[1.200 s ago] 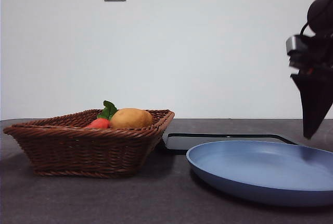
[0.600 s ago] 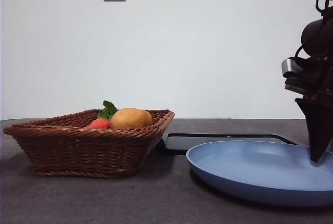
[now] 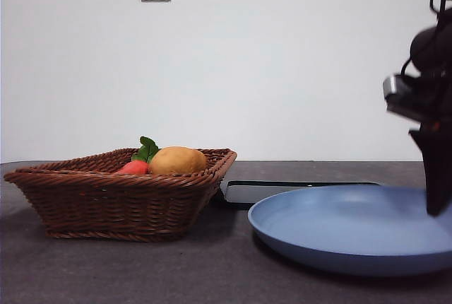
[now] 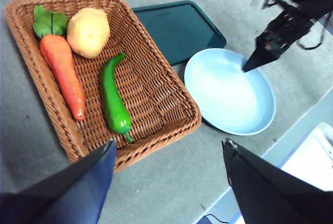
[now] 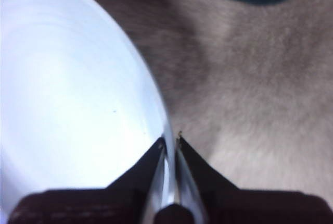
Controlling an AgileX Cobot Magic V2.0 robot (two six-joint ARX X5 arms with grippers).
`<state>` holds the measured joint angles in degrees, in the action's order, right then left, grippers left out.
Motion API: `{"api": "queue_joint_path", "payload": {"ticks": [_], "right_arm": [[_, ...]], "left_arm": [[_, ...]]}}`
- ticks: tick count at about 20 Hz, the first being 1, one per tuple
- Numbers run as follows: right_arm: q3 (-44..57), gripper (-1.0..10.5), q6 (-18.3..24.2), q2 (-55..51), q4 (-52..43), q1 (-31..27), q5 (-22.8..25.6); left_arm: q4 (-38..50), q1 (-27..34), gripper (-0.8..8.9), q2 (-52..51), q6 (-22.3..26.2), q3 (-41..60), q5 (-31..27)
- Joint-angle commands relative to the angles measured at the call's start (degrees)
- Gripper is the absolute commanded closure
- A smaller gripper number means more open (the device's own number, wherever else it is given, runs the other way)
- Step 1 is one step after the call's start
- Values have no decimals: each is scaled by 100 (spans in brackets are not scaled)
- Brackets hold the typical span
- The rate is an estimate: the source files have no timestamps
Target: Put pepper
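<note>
The pepper (image 4: 113, 96), long, glossy and green, lies in the wicker basket (image 4: 151, 78) between a carrot and the basket's right wall. From the front the basket (image 3: 106, 201) wall hides it. My left gripper (image 4: 169, 143) hangs open high above the basket's near edge, holding nothing. My right gripper (image 5: 170, 139) is shut on the rim of the blue plate (image 5: 67, 104), one jaw on each side of the edge. In the front view that gripper (image 3: 438, 208) stands at the plate's (image 3: 346, 230) right end. From above, the plate (image 4: 229, 94) lies right of the basket.
An orange-red carrot (image 4: 62, 73) with green leaves and a yellow-brown potato (image 4: 88, 32) share the basket. A dark green tray (image 4: 177, 28) lies behind the plate. A white object (image 4: 312, 156) sits off the table's near corner.
The right gripper came down from above the plate's right end onto its rim. The plate has since shifted a little to the left.
</note>
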<state>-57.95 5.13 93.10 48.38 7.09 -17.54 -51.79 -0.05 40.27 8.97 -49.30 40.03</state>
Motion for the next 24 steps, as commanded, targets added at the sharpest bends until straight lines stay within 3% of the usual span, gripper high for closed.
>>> {"api": "queue_joint_path", "payload": {"ticks": [1,10,14,17,24], "right_arm": [[-61,941,-195,-422,39,11,98],[-249,941,-533,-2446,494,-114,96],[-651,941,-575,-2726,750,-111,72],[-809,941,-636,-2798,778,-111,-249],[-822,941,-656,-2798,776,-111,-271]], "left_arm": [[118,-175,452,87,-44,-125,-232],[848,-1705,452,2081,-354,-728,-1799],[1095,-2343,452,3351,-411,-1250,-2594],[1152,-2660,452,4242,-411,-1620,-3058],[1355,-2918,452,5499,-409,-1875,-3587]]}}
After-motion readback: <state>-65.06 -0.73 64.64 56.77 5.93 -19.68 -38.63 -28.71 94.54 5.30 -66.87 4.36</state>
